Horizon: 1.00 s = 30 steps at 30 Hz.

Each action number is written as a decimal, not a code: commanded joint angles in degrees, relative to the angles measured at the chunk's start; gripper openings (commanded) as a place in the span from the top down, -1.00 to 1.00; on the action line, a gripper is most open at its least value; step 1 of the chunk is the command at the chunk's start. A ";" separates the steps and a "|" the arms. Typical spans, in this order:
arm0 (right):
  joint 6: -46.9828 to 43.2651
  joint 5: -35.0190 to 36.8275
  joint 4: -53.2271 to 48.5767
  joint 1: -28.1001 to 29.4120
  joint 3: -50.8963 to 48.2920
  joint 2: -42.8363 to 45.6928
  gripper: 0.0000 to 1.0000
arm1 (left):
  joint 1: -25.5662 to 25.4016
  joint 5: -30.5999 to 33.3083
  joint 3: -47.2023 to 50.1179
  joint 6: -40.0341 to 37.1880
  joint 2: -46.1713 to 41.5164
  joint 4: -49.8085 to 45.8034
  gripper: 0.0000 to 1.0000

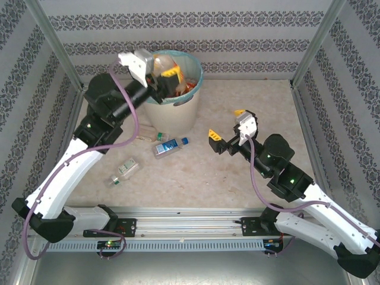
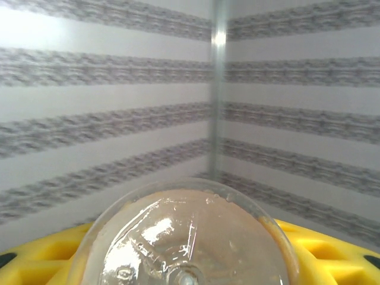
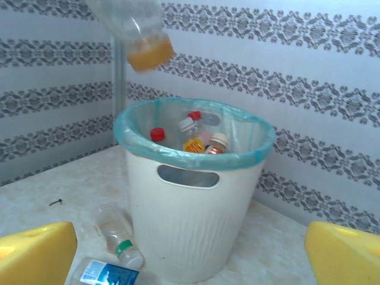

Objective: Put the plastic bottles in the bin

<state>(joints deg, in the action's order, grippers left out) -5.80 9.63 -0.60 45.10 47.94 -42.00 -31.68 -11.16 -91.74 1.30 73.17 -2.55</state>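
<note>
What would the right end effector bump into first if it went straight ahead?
Most likely the bin, on its white side: it sits dead ahead of the open right end effector, though depth is hard to judge.

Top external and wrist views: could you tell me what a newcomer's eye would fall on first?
The left gripper holds a clear bottle with an orange cap above the blue-lined bin, which already contains bottles. The right gripper hangs wide open over the table. A blue-labelled bottle and a green-capped bottle lie beside the bin.
</note>
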 commanded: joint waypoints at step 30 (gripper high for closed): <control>4.41 4.96 -1.46 -0.88 -3.38 1.50 -0.96 | 13.52 1.00 -6.03 -6.16 25.59 -16.29 -0.35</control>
<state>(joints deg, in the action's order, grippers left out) -2.90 13.76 -1.96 44.73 45.08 -40.64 -18.74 -7.29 -99.81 -5.80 98.39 -21.71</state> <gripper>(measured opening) 0.980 0.625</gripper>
